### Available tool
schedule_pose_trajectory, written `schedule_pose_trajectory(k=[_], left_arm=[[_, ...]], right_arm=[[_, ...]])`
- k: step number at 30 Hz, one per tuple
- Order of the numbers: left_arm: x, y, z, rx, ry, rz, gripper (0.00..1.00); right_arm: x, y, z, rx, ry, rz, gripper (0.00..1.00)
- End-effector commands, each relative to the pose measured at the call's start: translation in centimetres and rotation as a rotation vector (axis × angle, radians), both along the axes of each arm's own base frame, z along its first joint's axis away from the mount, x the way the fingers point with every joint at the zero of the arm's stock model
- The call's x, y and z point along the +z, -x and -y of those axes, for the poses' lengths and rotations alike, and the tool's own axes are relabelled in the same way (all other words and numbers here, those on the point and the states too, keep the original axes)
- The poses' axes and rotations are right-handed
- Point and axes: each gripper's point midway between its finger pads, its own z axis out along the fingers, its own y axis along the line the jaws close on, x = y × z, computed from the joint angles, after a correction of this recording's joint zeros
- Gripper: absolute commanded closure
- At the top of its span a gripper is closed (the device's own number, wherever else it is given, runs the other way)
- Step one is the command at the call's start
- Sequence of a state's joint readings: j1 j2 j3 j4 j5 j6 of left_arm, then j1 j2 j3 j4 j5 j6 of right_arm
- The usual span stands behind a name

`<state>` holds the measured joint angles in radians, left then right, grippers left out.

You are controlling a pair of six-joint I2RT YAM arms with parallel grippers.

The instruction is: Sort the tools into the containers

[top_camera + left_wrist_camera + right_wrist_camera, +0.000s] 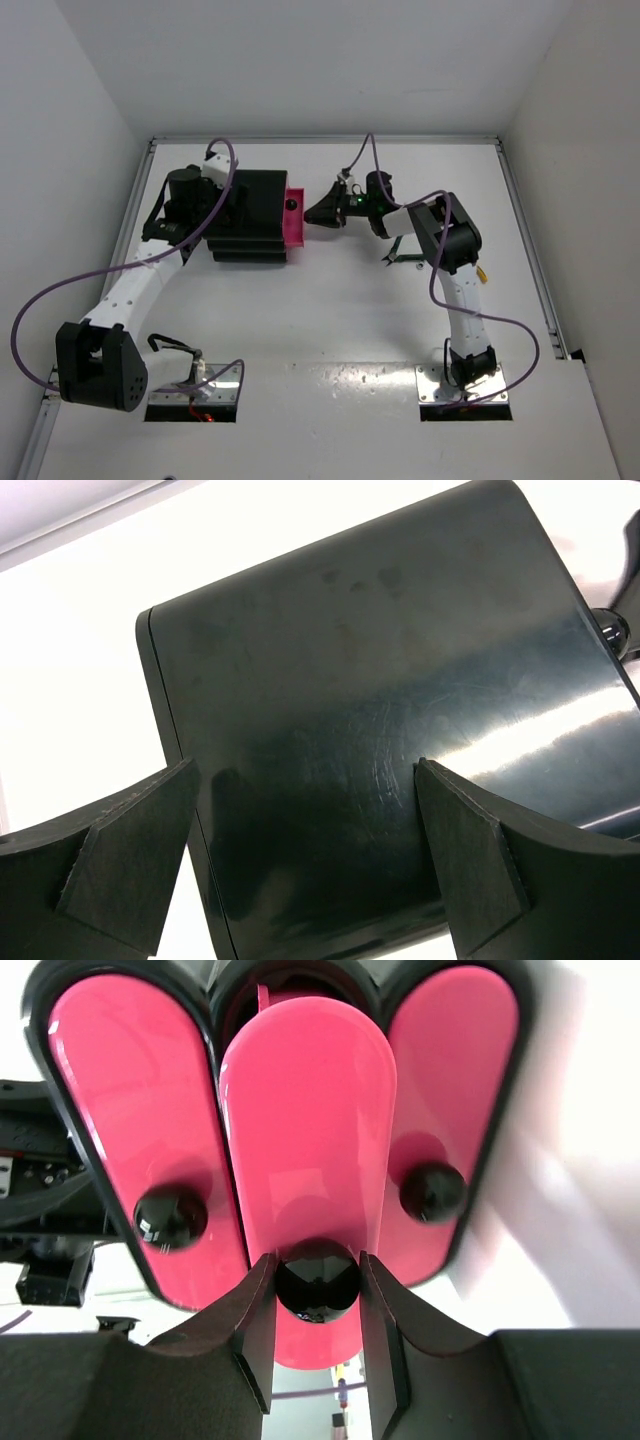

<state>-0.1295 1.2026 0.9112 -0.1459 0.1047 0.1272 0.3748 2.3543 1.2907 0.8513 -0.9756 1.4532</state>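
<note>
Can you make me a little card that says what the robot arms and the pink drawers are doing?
chest: black chest, three pink drawer fronts
middle drawer: sticks out past the other two
right gripper: shut on the middle drawer's knob
left gripper: open, over the chest's top
tools: one dark tool and one yellow-orange tool lie on the table

I work in a robotics lab cell: a white table (340,320) boxed by plain white panels (300,60) in the upper frame, left arm (140,280) and right arm (462,295) bolted at the bottom.
</note>
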Motion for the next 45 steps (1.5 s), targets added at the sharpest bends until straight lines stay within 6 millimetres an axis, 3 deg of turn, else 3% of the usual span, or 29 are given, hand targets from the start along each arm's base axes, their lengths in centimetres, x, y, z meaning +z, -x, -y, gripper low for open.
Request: schedule_pose_trajectory(k=[1,8,15,27,34,41,45], left_arm=[[-3.2,1.2,-0.6,0.024,-0.035,-0.111,0.05],[-3.9,1.1,-0.6,0.024,-0.038,-0.129,0.05],[-3.5,1.0,-0.5,0.024,-0.037,-0.12,0.05],[-3.6,0.9,-0.5,0.024,-0.038,-0.129,0.05],[-3.9,0.8,-0.5,0.024,-0.04,-0.138,0.05],[-3.9,0.8,-0.5,0.024,-0.04,-0.138,0.05],[-3.9,0.8,-0.5,0.024,-0.04,-0.138,0.05]], right_arm=[[3.0,-0.7,2.5,-0.031,-0.013,0.113,0.93],[2.3,-0.8,6.5,-0.084,0.025,0.11,0.93],[1.7,-0.1,8.8,-0.108,0.034,0.08,0.95],[-0.6,1.3,9.5,-0.111,0.06,0.041,0.95],[-2.1,1.0,10.7,-0.129,0.085,0.017,0.95],[-2.8,0.1,10.6,-0.133,0.098,0.026,0.95],[-3.1,0.2,10.7,-0.125,0.113,0.029,0.82]])
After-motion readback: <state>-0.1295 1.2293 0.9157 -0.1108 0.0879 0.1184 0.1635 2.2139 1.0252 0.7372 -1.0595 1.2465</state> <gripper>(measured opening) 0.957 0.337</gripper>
